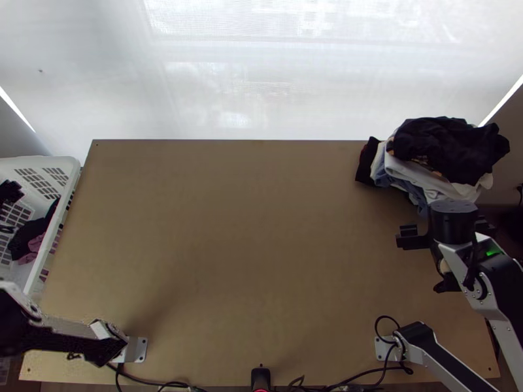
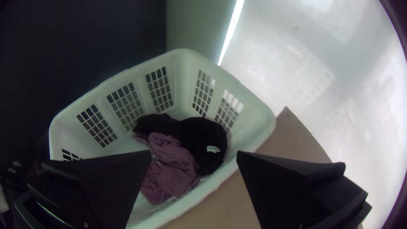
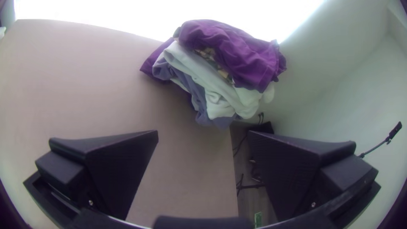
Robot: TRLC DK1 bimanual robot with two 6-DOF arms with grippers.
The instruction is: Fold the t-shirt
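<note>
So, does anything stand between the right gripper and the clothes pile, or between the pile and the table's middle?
Nothing visible does. The open right gripper is on the near side of the clothes pile, at the far right of the table. I can't tell which garment is the t-shirt.

Brown table, and look at two o'clock: top garment purple in the right wrist view, near black from above, white cloth and dusty-blue cloth beneath! Over at nine, a white basket with black cloth against mauve cloth!
</note>
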